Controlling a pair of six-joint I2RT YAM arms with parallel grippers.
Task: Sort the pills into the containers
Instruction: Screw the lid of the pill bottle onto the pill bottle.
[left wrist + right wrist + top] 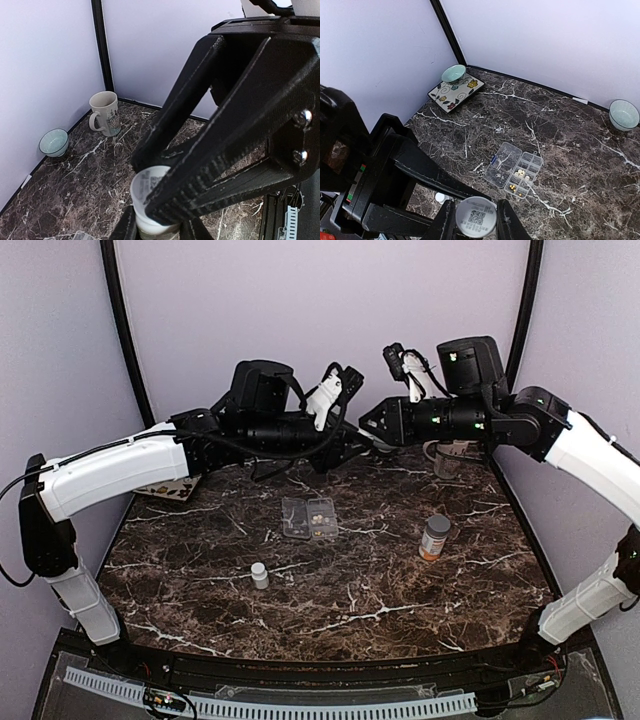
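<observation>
The clear pill box (296, 520) lies open mid-table, with cream pills (318, 510) in its compartments. In the right wrist view the box (501, 167) holds cream pills (521, 174) and small yellow ones (513, 188) in neighbouring compartments. Both arms are raised at the back, gripper to gripper. My left gripper (159, 231) is shut on the body of a small white bottle (146, 192). My right gripper (476, 224) is shut on that bottle's white cap (476, 215), which carries a QR code. From above, the left gripper (350, 445) and right gripper (368, 423) hide the bottle.
A second small white bottle (260, 575) stands front left of the box, and an orange bottle with a grey cap (434, 537) to its right. A mug (105, 114) and pale bowl (53, 142) sit at the back right. A floral plate (456, 91) with a green bowl (453, 73) lies back left.
</observation>
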